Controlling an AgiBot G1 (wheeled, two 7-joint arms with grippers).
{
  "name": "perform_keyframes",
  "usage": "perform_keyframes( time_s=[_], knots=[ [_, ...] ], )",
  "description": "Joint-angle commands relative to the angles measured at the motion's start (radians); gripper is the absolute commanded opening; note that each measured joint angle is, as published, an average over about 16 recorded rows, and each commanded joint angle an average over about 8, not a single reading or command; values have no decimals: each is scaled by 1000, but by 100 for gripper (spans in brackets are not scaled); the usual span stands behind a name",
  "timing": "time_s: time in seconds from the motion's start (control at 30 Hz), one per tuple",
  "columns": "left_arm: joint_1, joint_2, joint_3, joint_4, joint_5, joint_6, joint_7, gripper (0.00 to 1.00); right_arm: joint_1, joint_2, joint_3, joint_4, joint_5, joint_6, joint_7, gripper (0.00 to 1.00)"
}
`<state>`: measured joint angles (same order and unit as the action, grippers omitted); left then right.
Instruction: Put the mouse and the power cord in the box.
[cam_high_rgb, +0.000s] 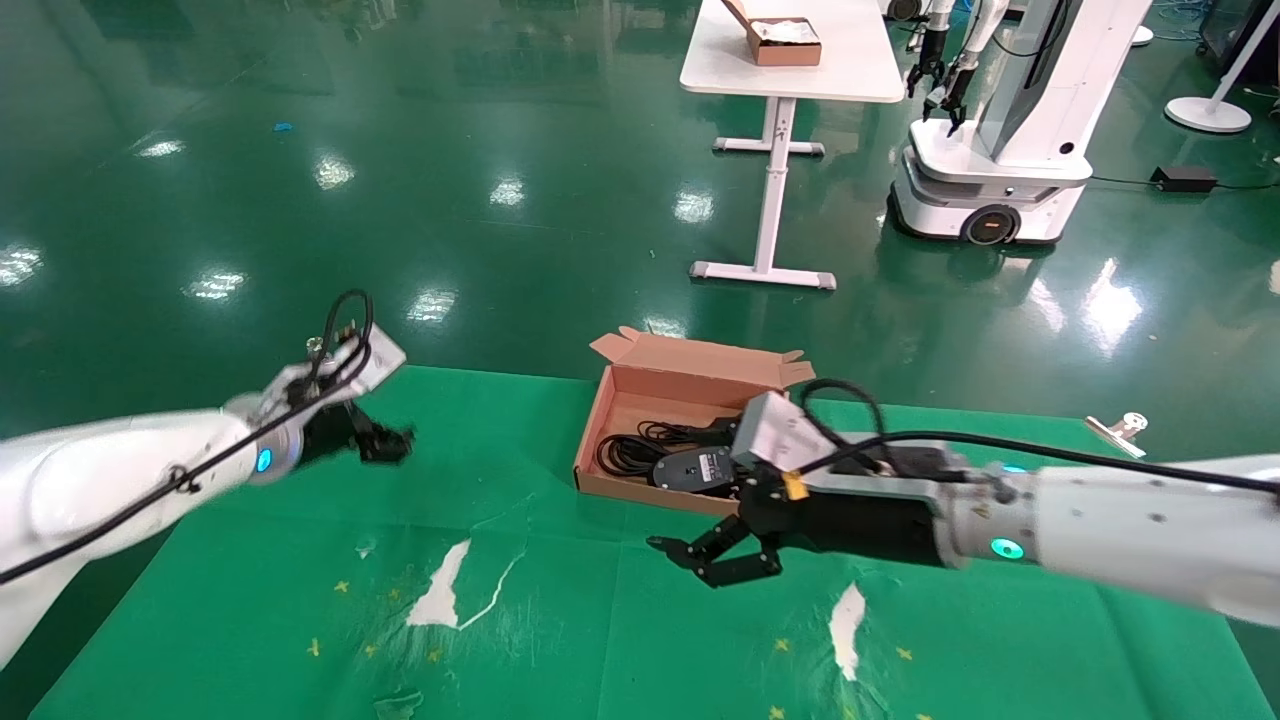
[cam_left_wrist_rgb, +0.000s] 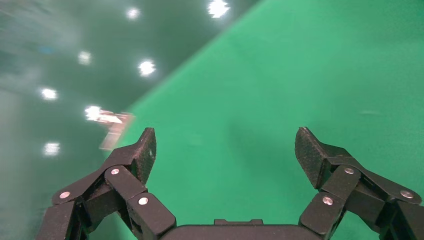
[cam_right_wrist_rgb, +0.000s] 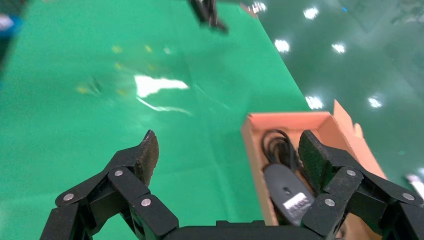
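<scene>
The brown cardboard box (cam_high_rgb: 615, 395) stands open on the green mat, flaps on its far edge. Inside it the mouse (cam_high_rgb: 690, 468) lies upside down, grey label up; the right wrist view shows the mouse (cam_right_wrist_rgb: 287, 187) inside the box's wall (cam_right_wrist_rgb: 255, 145). A coil of black cable (cam_high_rgb: 630, 450) lies beside it. I cannot tell whether this is the mouse's own cable or the power cord. My right gripper (cam_high_rgb: 715, 560) hovers open and empty just before the box's near wall, and its own view shows the right gripper (cam_right_wrist_rgb: 227, 150) over mat and box edge. My left gripper (cam_high_rgb: 385, 440) hangs open and empty over the mat's left part, also seen as the left gripper (cam_left_wrist_rgb: 225, 145).
White torn patches (cam_high_rgb: 440, 595) mark the mat. A metal clip (cam_high_rgb: 1120, 428) grips the mat's right edge. Far behind stand a white table (cam_high_rgb: 800, 80) carrying a small brown box (cam_high_rgb: 785, 42) and another white robot (cam_high_rgb: 1000, 150).
</scene>
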<state>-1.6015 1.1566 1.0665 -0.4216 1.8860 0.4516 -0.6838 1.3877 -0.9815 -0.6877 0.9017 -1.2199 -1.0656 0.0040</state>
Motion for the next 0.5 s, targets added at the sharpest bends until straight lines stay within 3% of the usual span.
perform_keyframes(
  time_s=[0.03, 0.5],
  knots=[
    [21, -22, -32, -35, -47, 42, 20, 100, -21, 25, 28, 26, 33, -29, 13, 100],
    [173, -179, -258, -283, -379, 343, 163, 100, -172, 204, 225, 210, 269, -237, 101, 100]
  ],
)
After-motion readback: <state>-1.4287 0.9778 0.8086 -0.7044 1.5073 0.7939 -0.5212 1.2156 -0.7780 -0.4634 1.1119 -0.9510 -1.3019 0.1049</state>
